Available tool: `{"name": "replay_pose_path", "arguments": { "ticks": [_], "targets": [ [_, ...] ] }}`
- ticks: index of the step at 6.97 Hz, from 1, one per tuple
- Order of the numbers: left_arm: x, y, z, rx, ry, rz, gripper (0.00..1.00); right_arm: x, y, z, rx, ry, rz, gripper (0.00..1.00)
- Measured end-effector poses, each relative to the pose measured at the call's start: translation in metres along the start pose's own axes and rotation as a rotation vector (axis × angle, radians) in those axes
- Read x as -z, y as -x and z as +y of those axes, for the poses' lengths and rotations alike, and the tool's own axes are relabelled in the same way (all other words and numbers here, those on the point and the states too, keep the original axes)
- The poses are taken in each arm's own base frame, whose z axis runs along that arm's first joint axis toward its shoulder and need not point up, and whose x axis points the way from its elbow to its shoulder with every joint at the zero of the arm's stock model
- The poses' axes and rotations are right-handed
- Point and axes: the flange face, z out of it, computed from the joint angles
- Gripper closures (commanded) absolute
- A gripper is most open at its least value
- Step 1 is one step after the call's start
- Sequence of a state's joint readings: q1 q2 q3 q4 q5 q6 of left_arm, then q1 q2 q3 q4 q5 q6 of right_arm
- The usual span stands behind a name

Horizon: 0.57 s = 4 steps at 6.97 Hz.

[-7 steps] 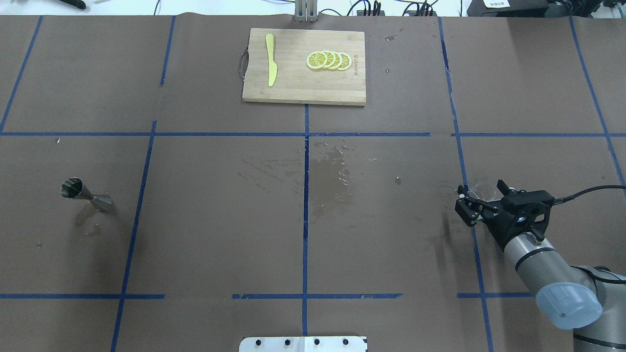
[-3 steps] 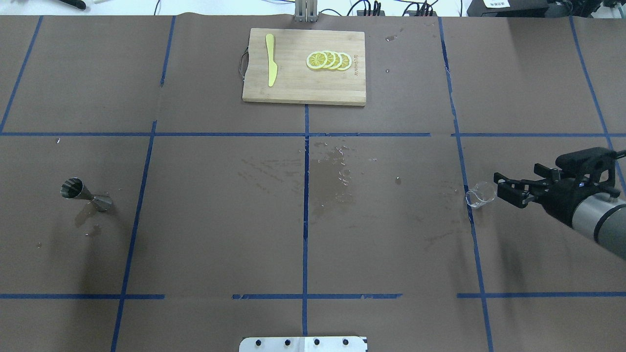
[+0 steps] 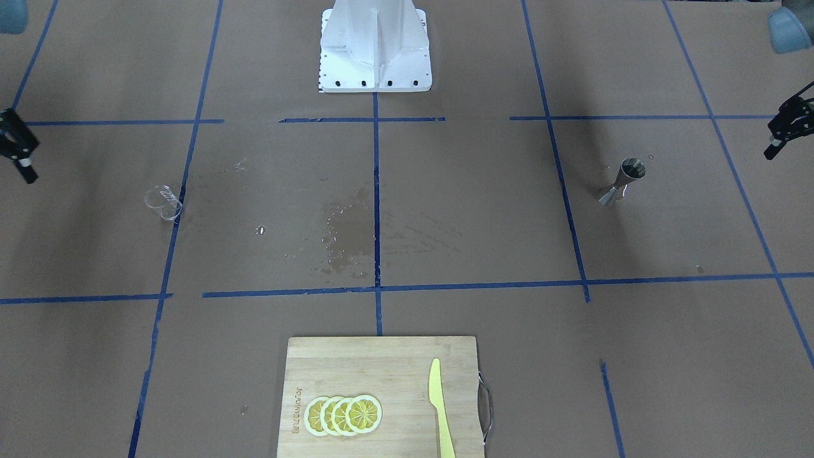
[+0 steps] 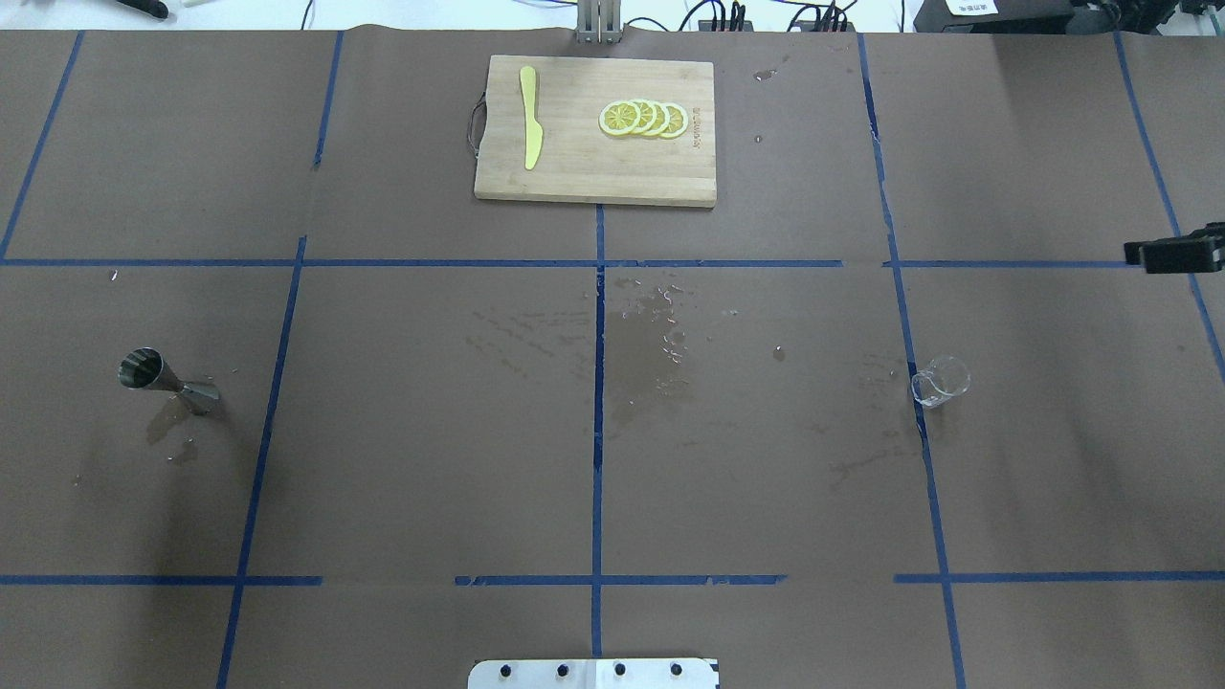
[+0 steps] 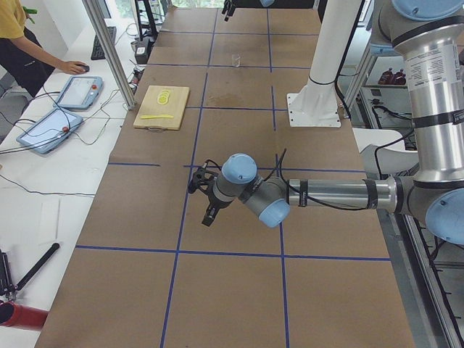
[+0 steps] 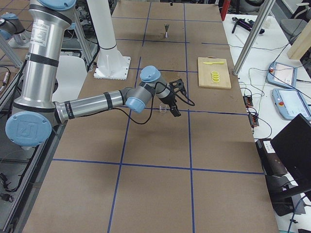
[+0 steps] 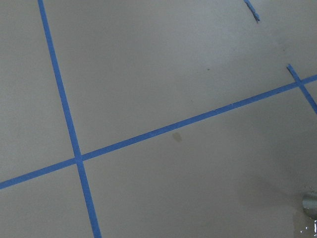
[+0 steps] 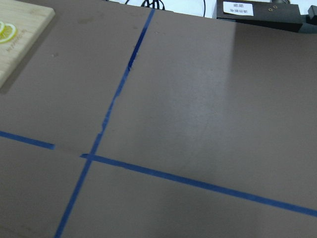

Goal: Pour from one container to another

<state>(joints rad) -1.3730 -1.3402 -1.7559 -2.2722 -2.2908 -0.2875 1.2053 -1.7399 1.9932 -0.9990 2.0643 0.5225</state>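
Observation:
The clear glass cup (image 4: pixel 940 381) stands upright by itself on the right half of the table, also seen in the front view (image 3: pixel 163 202). Far off on the left half stands the steel jigger (image 4: pixel 167 381), upright (image 3: pixel 623 181), with small wet spots near it. My right gripper (image 3: pixel 14 143) hangs at the table's right edge, open and empty, well clear of the cup; only a black tip of it (image 4: pixel 1172 254) shows overhead. Past the jigger, at the table's left end, my left gripper (image 3: pixel 785 130) is open and empty.
A wooden cutting board (image 4: pixel 593 182) with lemon slices (image 4: pixel 643 118) and a yellow knife (image 4: pixel 530 117) lies at the far middle. A wet patch (image 4: pixel 651 364) marks the table's centre. The robot's base plate (image 4: pixel 593 673) is at the near edge.
My right gripper, which was at the glass cup, has drawn back to the right and away. The cup stays standing in place; the jigger has not moved.

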Motion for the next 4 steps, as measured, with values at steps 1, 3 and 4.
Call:
{"name": "replay_pose_path", "arguments": {
  "ticks": [1,3,4],
  "targets": [
    [0.012,0.018,-0.015,0.021,0.026,-0.039,0.0,0.018,-0.04,-0.025,0.032,0.076,0.031,0.0],
    [0.07,0.056,-0.071,0.083,0.077,-0.118,0.0,0.042,-0.094,-0.037,-0.045,0.239,0.029,0.0],
    [0.105,0.071,-0.09,0.135,0.108,-0.141,0.0,0.043,-0.107,-0.027,-0.105,0.302,0.02,0.0]
  ]
}}
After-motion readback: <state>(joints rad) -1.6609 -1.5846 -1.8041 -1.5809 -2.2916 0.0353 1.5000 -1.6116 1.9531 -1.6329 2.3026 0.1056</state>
